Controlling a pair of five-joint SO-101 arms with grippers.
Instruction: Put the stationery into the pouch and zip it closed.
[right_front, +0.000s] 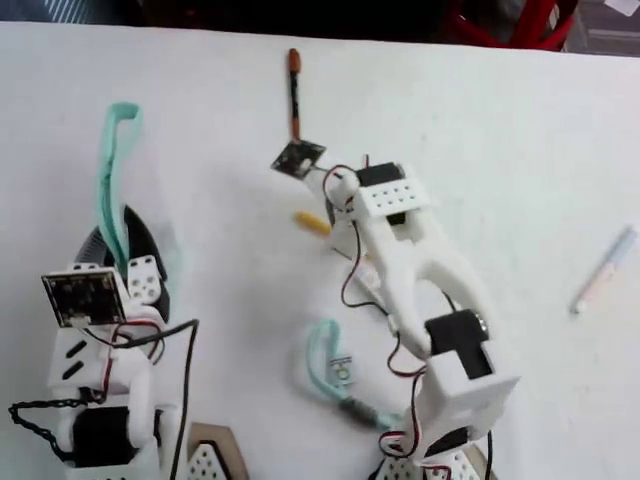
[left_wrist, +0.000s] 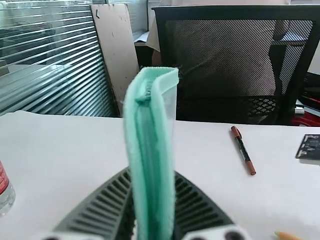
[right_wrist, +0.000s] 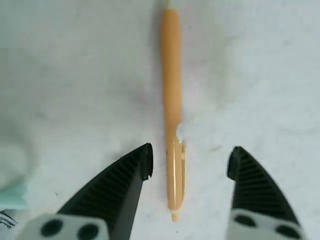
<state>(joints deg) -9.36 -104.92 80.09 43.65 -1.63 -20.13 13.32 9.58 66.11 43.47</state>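
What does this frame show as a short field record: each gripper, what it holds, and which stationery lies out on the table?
left gripper: shut on the pouch, which is lifted off the table
right gripper: open, fingers on either side of the orange pen, not gripping it
stationery on the table: orange pen, brown pen, pastel pen
pouch contents and zip: cannot tell

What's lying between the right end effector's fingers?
An orange pen, flat on the table, between the right end effector's open jaws; the right wrist view shows it.
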